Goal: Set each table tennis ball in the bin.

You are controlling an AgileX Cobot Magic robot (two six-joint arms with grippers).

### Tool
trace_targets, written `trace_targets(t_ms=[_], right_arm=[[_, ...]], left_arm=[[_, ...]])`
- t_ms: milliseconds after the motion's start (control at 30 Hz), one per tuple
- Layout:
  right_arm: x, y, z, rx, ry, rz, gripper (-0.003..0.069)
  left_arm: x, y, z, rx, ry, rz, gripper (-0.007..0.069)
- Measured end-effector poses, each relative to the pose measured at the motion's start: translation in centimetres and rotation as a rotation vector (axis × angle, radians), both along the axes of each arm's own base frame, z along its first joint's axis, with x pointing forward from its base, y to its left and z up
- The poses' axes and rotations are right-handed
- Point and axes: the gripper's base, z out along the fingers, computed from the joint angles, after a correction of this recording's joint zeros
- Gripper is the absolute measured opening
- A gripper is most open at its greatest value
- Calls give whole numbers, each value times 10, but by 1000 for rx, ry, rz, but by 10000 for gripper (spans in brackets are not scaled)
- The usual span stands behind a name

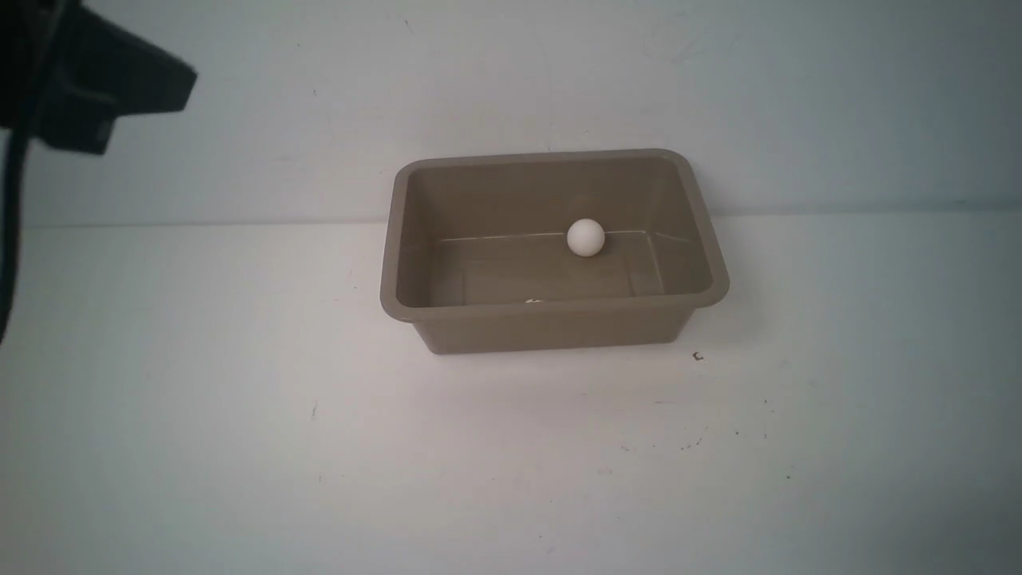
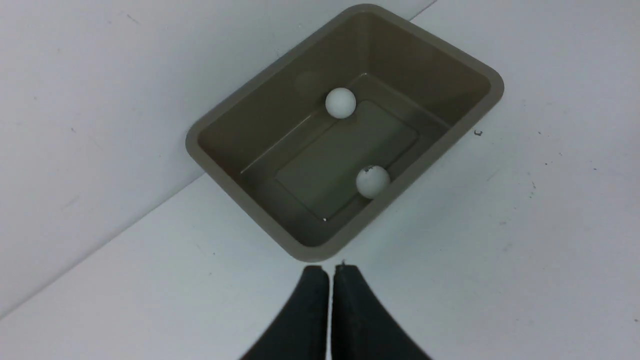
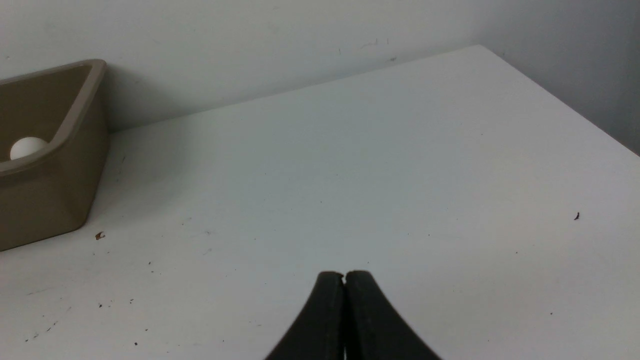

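The taupe bin (image 1: 559, 310) stands at the back of the white table, against the wall. The plain white ball (image 1: 585, 237) lies inside it by the far wall. In the left wrist view both balls are in the bin (image 2: 312, 253): the plain one (image 2: 340, 103) and the one with a dark mark (image 2: 372, 181) by the near wall. My left gripper (image 2: 330, 270) is shut and empty, high up and just short of the bin's corner. My right gripper (image 3: 344, 275) is shut and empty over bare table, to the right of the bin (image 3: 75, 115), where one ball (image 3: 27, 147) shows.
A black part of my left arm (image 1: 96, 88) shows at the top left of the front view. The white wall stands right behind the bin. The table's right edge (image 3: 560, 95) shows in the right wrist view. Small dark specks (image 1: 698, 356) dot the table.
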Motion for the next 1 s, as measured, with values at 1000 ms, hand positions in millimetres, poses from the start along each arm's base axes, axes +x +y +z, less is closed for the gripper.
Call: trace_targets(t_ms=[1000], right_arm=[[0, 0, 0, 0, 0, 0, -17]], left_arm=[[-134, 3, -163, -427, 42, 445, -4]])
